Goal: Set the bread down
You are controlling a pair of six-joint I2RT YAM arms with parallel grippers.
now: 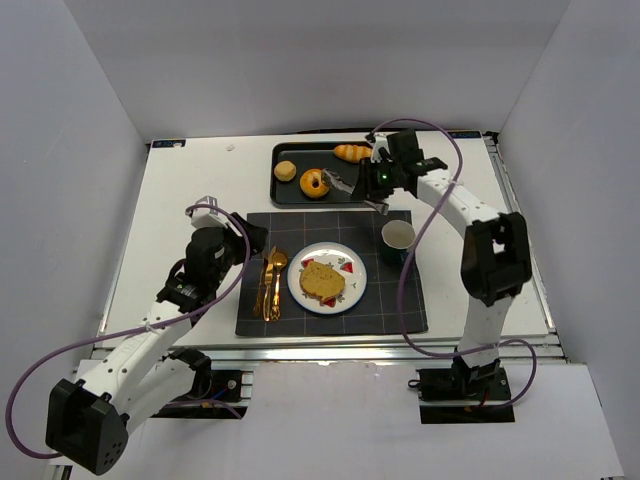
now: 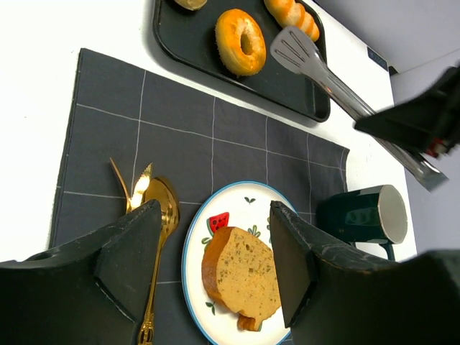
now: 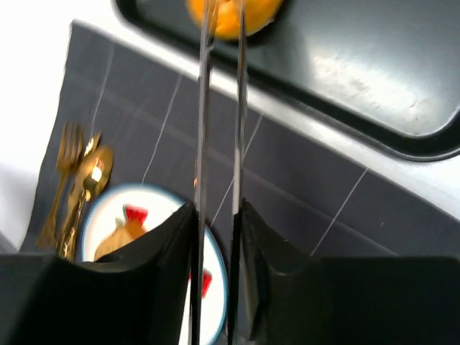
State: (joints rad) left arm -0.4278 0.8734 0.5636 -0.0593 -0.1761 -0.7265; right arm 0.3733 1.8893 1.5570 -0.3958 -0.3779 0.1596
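Note:
A slice of brown bread lies on a white blue-rimmed plate on the dark placemat; it also shows in the left wrist view and the right wrist view. My right gripper is shut on metal tongs over the black tray. The tong tips are just right of a glazed donut, apart from it. In the right wrist view the tong arms run from the gripper toward the donut. My left gripper is open and empty above the placemat, left of the plate.
The tray also holds a small round bun and a long striped roll. A dark green mug stands right of the plate. Gold cutlery lies left of the plate. White walls enclose the table.

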